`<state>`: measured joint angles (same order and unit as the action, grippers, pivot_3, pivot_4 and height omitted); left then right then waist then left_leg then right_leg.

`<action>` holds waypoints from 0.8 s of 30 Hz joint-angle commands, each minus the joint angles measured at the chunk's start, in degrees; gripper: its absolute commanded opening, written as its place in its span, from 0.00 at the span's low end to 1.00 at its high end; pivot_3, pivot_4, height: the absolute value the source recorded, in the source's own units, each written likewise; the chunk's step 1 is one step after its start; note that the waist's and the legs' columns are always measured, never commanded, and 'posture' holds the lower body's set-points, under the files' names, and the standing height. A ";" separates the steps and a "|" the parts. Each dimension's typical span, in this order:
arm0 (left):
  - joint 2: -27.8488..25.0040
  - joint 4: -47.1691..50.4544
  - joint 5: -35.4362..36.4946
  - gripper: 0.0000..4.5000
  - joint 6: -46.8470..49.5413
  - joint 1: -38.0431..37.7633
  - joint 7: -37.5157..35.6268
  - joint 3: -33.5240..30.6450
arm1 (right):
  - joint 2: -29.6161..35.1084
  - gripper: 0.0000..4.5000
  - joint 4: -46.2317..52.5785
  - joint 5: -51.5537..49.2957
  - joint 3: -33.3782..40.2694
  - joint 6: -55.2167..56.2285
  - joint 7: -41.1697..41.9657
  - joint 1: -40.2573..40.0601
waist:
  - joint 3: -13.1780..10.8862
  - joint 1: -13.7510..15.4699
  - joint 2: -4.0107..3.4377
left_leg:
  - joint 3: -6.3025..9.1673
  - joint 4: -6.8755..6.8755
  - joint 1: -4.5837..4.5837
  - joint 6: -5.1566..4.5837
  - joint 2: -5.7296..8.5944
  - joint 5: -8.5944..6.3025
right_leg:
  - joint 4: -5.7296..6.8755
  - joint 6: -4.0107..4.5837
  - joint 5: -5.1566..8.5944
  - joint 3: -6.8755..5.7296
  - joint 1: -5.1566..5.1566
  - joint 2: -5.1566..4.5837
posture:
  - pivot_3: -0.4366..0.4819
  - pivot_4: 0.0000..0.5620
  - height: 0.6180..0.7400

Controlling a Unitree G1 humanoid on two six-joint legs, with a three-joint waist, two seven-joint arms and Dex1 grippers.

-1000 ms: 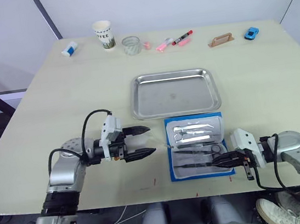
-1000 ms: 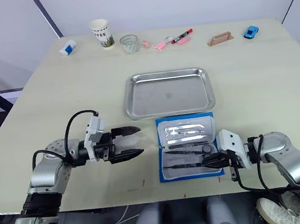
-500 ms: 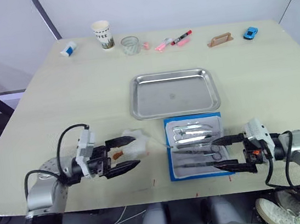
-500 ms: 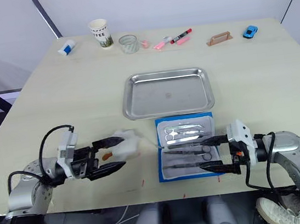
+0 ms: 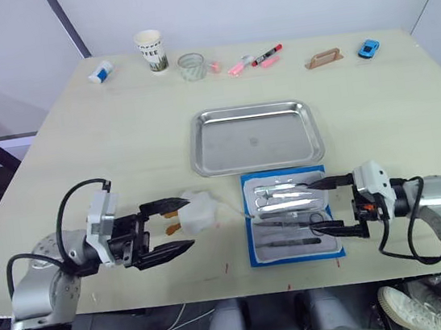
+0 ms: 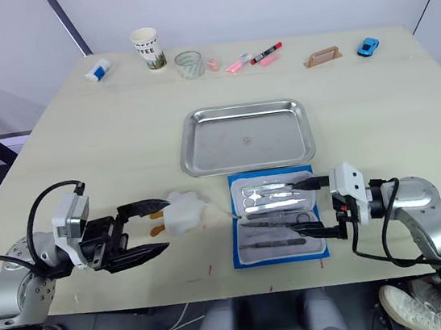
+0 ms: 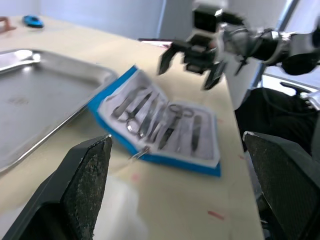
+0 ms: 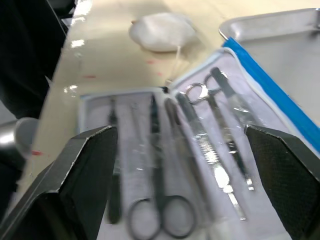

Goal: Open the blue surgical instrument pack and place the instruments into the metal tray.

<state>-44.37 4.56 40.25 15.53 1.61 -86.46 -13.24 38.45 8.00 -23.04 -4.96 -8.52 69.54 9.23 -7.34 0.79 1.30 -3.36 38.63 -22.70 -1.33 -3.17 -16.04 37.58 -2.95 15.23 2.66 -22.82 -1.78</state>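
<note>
My two head views look forward and down from above the near edge of the table (image 5: pixel 119 137), one slightly offset from the other, sharing the whole tabletop. My left wrist view sits low, close to the surface, facing across the open blue surgical instrument pack (image 7: pixel 160 122) toward the right claw (image 7: pixel 192 62). My right wrist view looks closely down onto the same pack.

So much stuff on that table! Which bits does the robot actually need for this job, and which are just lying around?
Needed:
pack, lying open
instruments inside it
tray
white wad

Lying around:
cup
glass
markers
toy car
wooden block
small bottle
</note>
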 commanded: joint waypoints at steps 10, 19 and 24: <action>0.30 3.45 1.24 1.00 0.19 1.11 0.67 0.42 | -2.90 0.99 -9.84 4.45 -1.84 9.23 2.20 4.29 | -0.01 -0.02 -0.01 | -0.02 0.00 0.00 0.00 0.00 0.00 | 0.02 0.00 0.00 0.01 0.00 0.00 | 0.48 0.27 1.00; 1.73 3.60 0.38 1.00 -0.22 2.04 1.93 1.94 | -3.29 0.99 -15.68 7.49 -3.00 14.08 3.07 4.26 | -0.01 0.00 -0.01 | -0.03 0.00 0.00 0.01 0.00 0.00 | 0.01 0.00 0.00 0.01 0.00 -0.01 | 0.48 0.27 1.00; 2.23 3.39 0.06 1.00 -0.40 2.73 2.53 2.77 | -3.41 0.99 -19.47 9.39 -3.99 16.20 3.14 5.00 | -0.01 -0.02 -0.01 | -0.02 0.00 0.02 0.00 0.00 0.00 | 0.02 0.00 0.00 0.02 0.01 0.00 | 0.48 0.27 1.00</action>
<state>-42.25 6.24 40.47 15.84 3.69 -84.15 -10.61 34.85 -10.58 -14.61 -8.72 6.69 72.50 13.63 -7.34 0.77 1.29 -3.39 38.63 -22.68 -1.32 -3.17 -16.04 37.60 -2.95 15.23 2.68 -22.81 -1.78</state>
